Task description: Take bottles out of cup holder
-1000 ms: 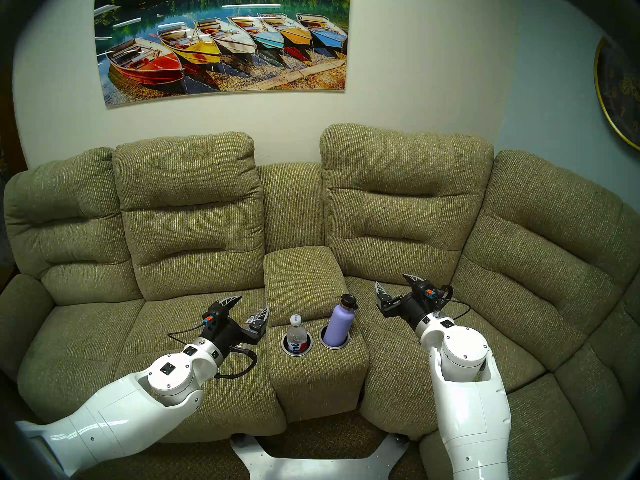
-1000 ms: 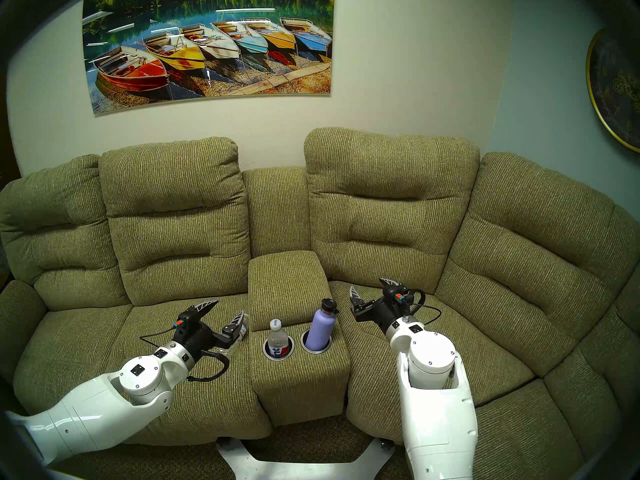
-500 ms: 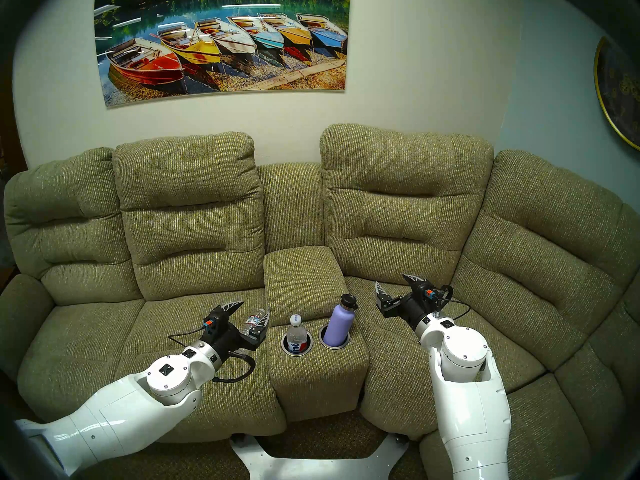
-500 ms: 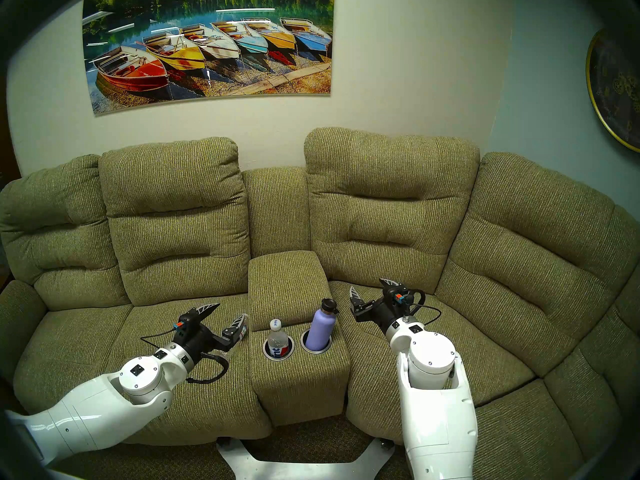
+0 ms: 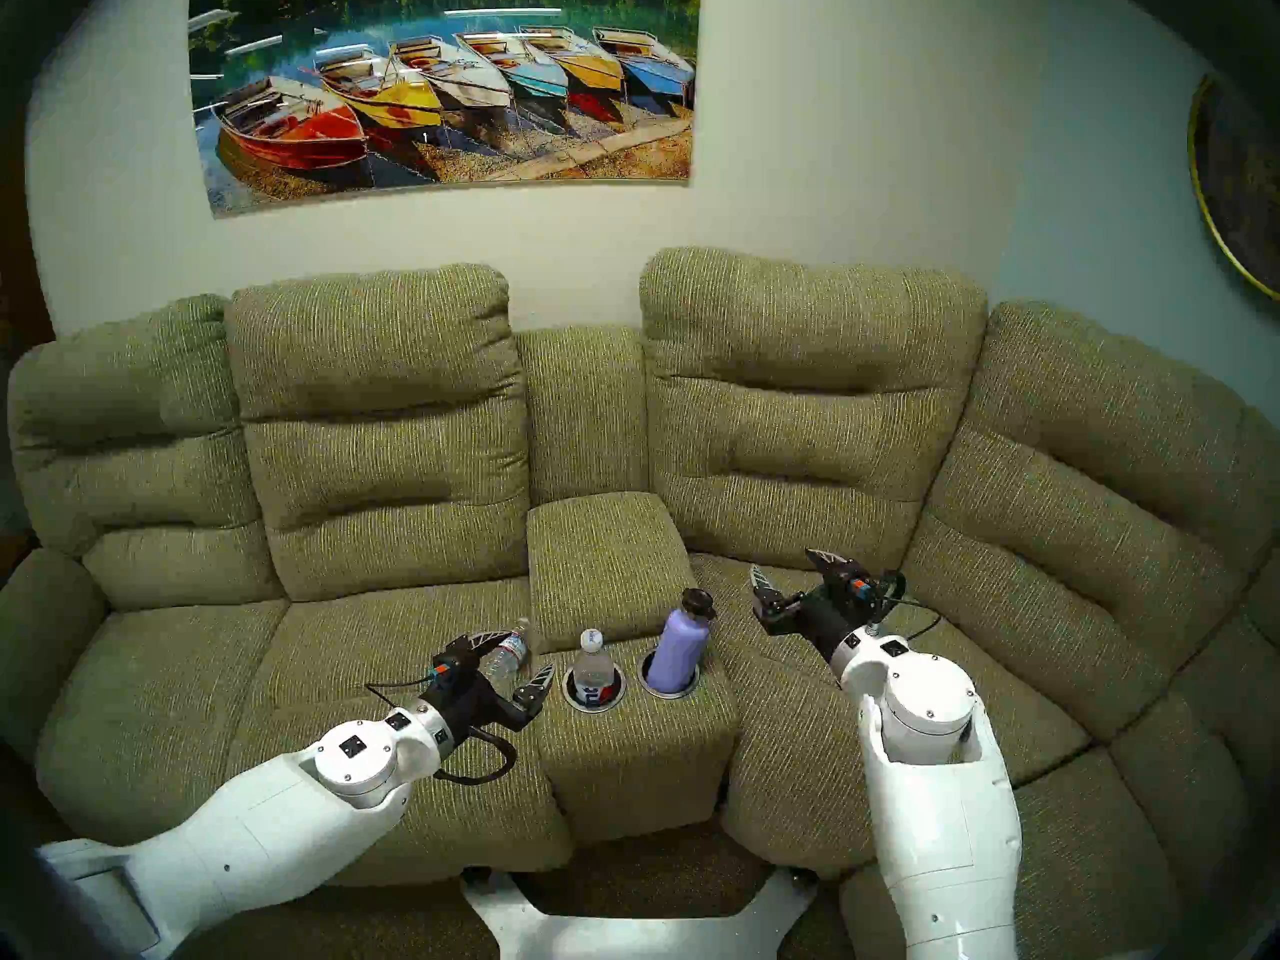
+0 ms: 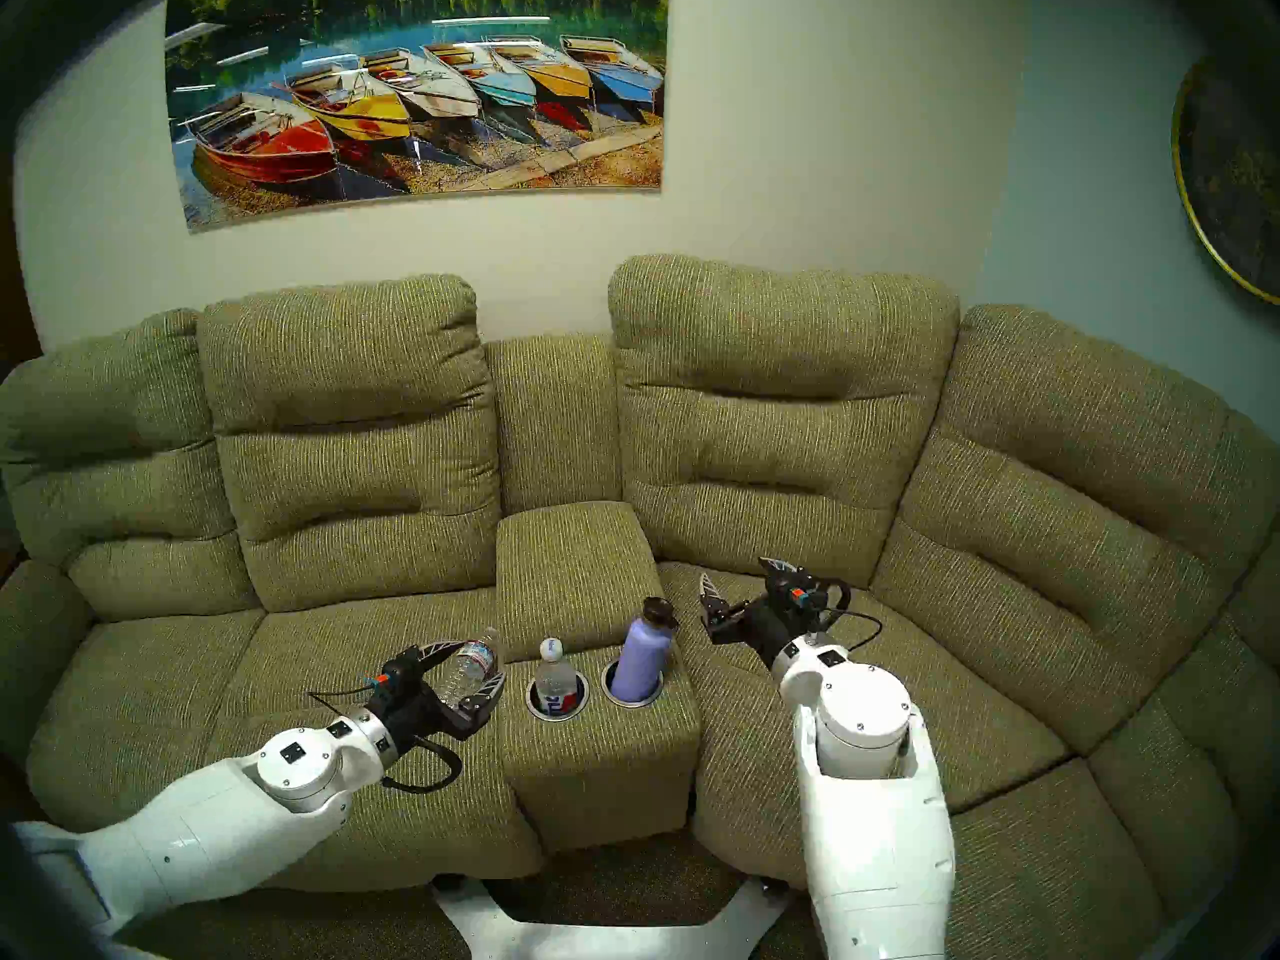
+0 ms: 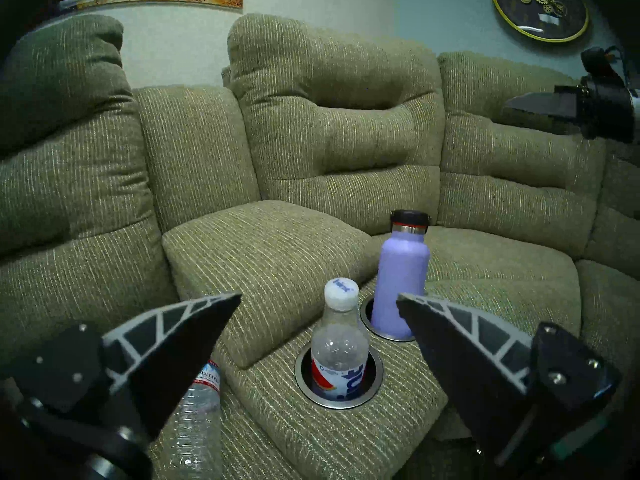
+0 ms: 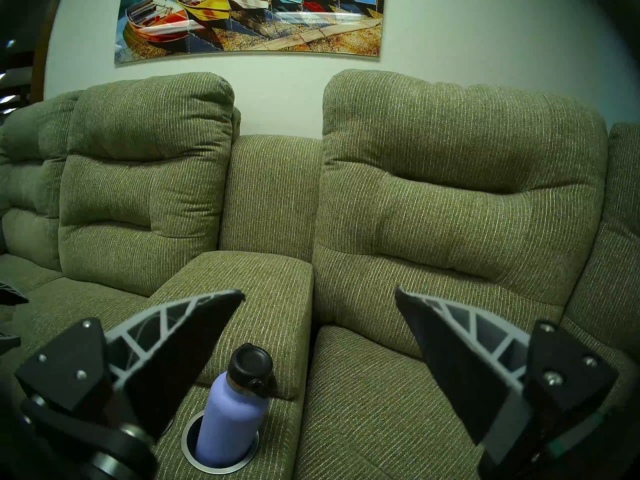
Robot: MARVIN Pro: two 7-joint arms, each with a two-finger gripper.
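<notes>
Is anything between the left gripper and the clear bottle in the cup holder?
Nothing visible blocks it. The left gripper is open, and the clear bottle stands upright in its well in the gap between the fingers. The crinkled water bottle lies on the seat, off to the side.

Glossy white arms point(image 5: 263, 834), black wrists, grey-ribbed black pincer fingers point(image 7: 180, 334).

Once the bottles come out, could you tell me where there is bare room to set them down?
The right seat cushion, between the console and the corner section, is bare. The console's padded lid behind the cup holder is free. The left seat is crowded by the crinkled water bottle and the left gripper.
</notes>
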